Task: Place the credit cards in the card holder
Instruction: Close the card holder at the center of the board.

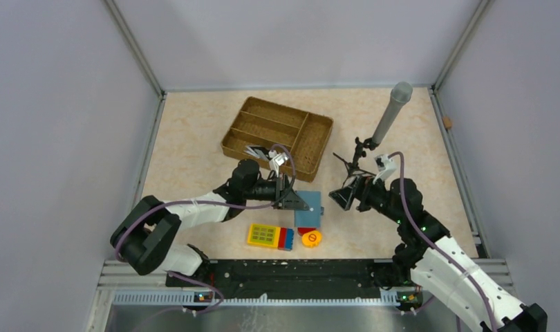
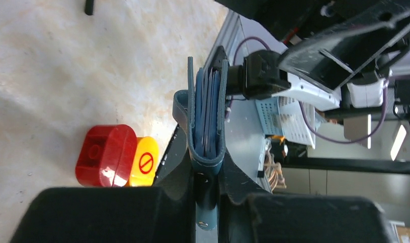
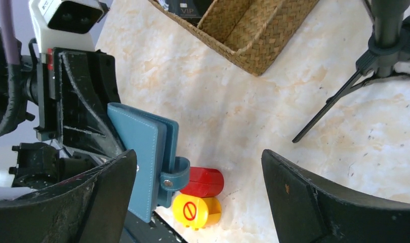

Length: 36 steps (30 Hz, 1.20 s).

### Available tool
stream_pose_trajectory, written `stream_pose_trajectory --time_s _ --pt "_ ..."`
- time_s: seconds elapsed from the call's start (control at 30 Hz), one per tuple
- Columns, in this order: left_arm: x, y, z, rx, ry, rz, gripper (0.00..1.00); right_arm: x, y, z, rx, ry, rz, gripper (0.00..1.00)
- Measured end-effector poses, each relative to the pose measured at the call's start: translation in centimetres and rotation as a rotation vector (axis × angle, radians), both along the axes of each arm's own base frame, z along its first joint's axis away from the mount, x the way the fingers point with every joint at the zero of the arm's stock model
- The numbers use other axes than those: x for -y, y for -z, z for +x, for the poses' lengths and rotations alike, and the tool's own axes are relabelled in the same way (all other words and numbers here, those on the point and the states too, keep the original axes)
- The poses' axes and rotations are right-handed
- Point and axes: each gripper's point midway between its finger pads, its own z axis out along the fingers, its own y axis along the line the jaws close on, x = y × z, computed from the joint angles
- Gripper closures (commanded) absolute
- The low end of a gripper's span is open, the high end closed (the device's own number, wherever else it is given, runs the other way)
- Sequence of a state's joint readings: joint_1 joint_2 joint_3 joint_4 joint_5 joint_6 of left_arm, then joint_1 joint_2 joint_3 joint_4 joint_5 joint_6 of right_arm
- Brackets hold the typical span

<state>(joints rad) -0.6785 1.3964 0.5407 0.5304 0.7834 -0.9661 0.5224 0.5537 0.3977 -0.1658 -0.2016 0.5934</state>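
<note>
Holder [image 2: 208, 121] is clenched by one edge between the left end effector's [image 2: 207, 185] fingers, its leaves fanned slightly apart beyond them. The right end effector [image 3: 198, 154] faces it, released and spread wide, grasping nothing; the holder sits close to one finger. A red cap [image 3: 205, 181] and yellow cap [image 3: 197, 211] rest on the bench [image 3: 274, 111] just beside. A dark card [image 3: 185, 7] lies in the tray [image 3: 253, 45] beyond.

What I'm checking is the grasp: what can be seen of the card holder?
The card holder is a teal-blue folding wallet, leather-like with pale stitching. A strap tab with a metal snap loops round its edge. It is held on edge and nearly folded shut, with thin blue leaves showing between its covers. The left gripper is clamped on one end. Whether it touches the table is unclear.
</note>
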Motion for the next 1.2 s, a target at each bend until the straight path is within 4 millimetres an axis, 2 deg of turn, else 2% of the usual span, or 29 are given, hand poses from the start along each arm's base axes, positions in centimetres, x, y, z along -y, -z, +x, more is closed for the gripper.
stream_pose_trajectory --time_s 0.07,0.33,0.6,0.73,0.83,1.03,1.2 --pt "0.0 -0.2 -0.6 0.009 0.039 -0.014 1.00 -0.2 0.2 -0.1 -0.021 0.000 0.024 0.12" --pt "0.2 -1.0 -1.1 0.053 0.096 -0.059 1.00 -1.7 4.1 -1.9 -0.169 -0.065 0.104 0.15" --pt "0.5 -1.9 -0.8 0.080 0.093 -0.091 1.00 -2.5 3.4 -2.7 -0.159 -0.130 0.145 0.14" --pt "0.5 -2.3 -0.7 0.086 0.089 -0.108 1.00 -2.6 4.0 -2.7 -0.172 -0.129 0.133 0.15" --pt "0.6 -2.7 -0.5 0.090 0.084 -0.121 1.00 -1.8 5.6 -2.4 -0.202 -0.085 0.075 0.15" --pt "0.5 -3.3 0.1 0.103 0.062 -0.140 1.00 1.6 9.5 -2.3 -0.286 0.077 -0.089 0.14" --pt "0.8 -3.3 0.9 0.108 0.034 -0.152 1.00 4.1 10.6 -2.6 -0.313 0.181 -0.170 0.12"
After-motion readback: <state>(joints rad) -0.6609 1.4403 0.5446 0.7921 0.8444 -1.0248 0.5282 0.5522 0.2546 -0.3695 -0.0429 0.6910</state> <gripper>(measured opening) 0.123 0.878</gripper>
